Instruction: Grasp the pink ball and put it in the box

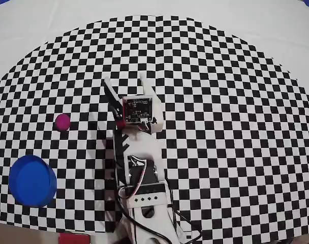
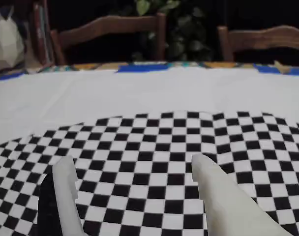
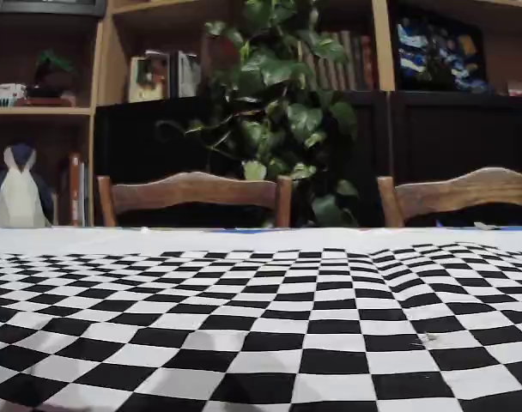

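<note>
Pink ball (image 1: 62, 121) round, no axis; gripper (image 1: 125, 80) empty, prob. open.

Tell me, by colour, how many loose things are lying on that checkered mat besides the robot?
Pink: 1, the ball
Blue: 1, the round box
Total: 2, both seen only in the overhead view, to the left of the arm, apart from each other.
</note>
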Motion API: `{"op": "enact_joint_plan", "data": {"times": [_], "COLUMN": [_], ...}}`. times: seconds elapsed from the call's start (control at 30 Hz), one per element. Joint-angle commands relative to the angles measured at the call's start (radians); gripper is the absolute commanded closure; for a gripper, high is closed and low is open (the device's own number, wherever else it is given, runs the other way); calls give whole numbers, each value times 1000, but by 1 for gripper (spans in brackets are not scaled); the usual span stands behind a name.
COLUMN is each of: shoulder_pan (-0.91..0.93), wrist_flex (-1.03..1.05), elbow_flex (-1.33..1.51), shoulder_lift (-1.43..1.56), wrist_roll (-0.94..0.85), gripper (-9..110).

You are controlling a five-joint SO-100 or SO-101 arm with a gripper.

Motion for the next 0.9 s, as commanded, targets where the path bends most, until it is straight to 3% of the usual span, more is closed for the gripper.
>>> {"op": "enact_joint_plan", "data": {"times": [0.0, 0.87], "shoulder_pan": [-40, -360], "wrist_flex": [-5, -12], "elbow_flex": [8, 8], "shoulder_lift": [-2, -11], "wrist_roll": [-6, 0], "gripper": [74, 74]}}
